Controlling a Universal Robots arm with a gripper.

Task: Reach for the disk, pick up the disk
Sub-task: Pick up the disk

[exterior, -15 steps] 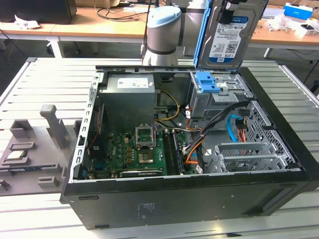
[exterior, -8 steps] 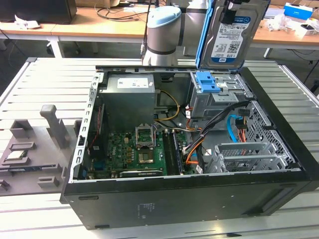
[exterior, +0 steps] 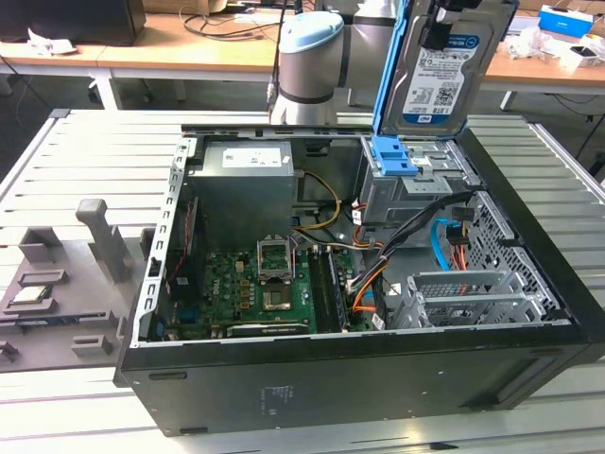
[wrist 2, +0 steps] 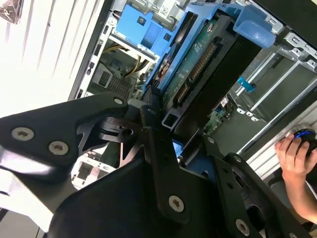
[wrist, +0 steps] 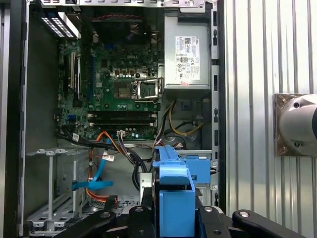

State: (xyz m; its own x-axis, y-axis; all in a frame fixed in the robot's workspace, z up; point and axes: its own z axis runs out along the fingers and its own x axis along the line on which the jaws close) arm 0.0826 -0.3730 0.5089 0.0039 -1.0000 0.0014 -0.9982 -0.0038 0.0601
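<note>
The disk [exterior: 440, 71], a silver-grey drive with a white-and-blue label and a blue bracket along its edges, stands almost upright above the drive bay [exterior: 416, 180] at the back of the open computer case. My gripper [exterior: 442, 28] is shut on its upper end. In the second wrist view the black fingers [wrist 2: 158, 148] clamp the disk [wrist 2: 198, 64], whose green circuit board faces the camera. The first wrist view looks down the disk's blue bracket edge [wrist: 173, 188], which sits between the jaws.
The open computer case [exterior: 359, 378] holds a motherboard [exterior: 255, 293], a power supply [exterior: 246, 184], cables [exterior: 444, 241] and an empty metal cage [exterior: 473, 293]. A grey fixture [exterior: 66, 284] lies at the exterior view's left. A person's hand [wrist 2: 297, 158] rests beside the case.
</note>
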